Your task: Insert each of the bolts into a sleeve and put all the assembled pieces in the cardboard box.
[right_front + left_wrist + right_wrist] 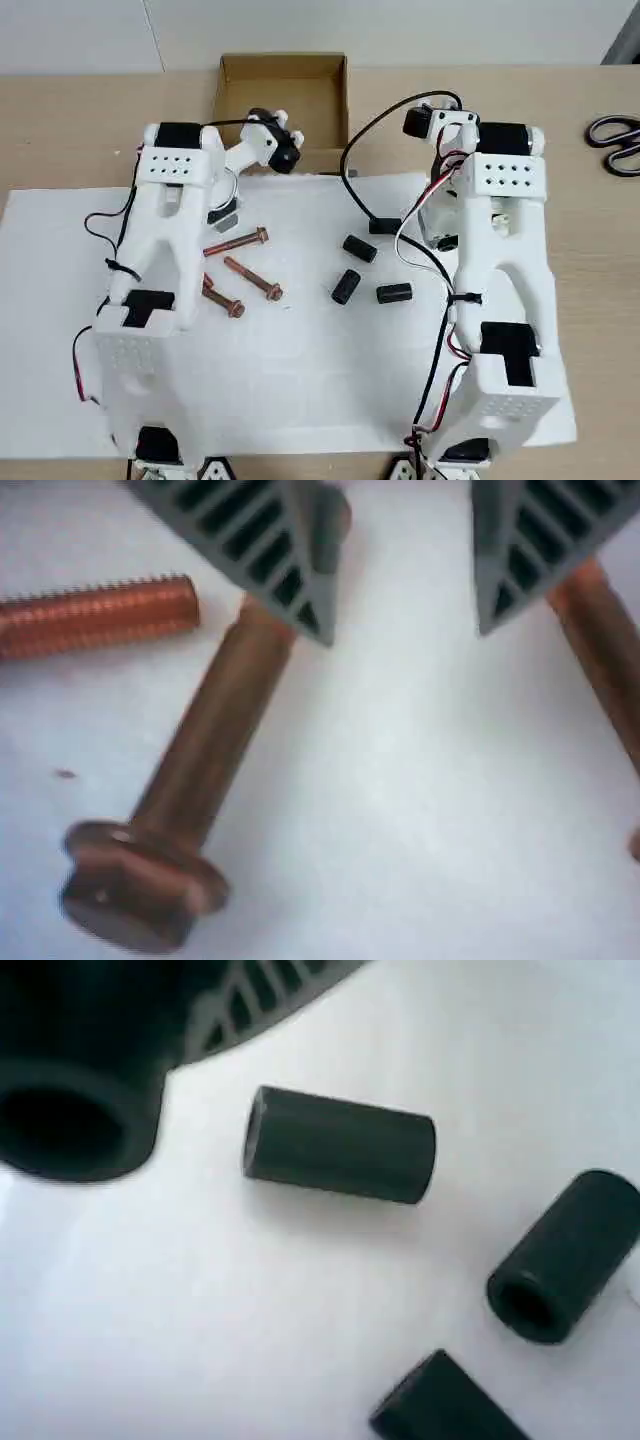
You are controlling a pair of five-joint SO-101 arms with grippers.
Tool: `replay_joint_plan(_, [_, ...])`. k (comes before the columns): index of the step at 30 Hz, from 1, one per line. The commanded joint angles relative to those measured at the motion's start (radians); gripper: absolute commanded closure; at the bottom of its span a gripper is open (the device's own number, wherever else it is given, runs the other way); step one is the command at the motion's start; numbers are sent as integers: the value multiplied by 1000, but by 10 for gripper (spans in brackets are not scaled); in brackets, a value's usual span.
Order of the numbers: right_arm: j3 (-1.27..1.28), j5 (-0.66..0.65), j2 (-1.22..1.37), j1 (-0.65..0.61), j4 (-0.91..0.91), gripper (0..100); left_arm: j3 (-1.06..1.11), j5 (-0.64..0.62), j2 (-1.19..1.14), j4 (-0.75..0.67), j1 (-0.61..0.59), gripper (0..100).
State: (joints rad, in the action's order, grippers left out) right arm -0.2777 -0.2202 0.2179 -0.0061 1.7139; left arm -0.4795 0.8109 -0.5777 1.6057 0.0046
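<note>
Left pincer [400, 635] apart above copper flanged bolts [190, 780], right pincer [125, 1060] clamped on black cylindrical sleeve [65, 1125], loose sleeves [360, 248] at bolts' three o'clock.

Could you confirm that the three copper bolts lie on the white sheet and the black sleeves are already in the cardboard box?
Not quite: the black sleeves are not in the cardboard box; they lie on the white sheet too, to the right of the three copper bolts, as the high view shows.
</note>
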Motion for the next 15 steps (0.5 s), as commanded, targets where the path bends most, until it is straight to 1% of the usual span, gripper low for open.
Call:
replay_joint_plan(1, [40,-14,-62,13,13,995,-64,17,-18,-15,18,897])
replay_joint_plan(5, [120,-11,-62,13,10,995,-64,18,-41,-2,66,896])
replay_joint_plan(9, [135,-11,-64,13,8,995,-64,17,-41,0,106,895])
replay_joint_plan(15, [132,-12,-64,15,8,995,-59,17,-51,6,117,895])
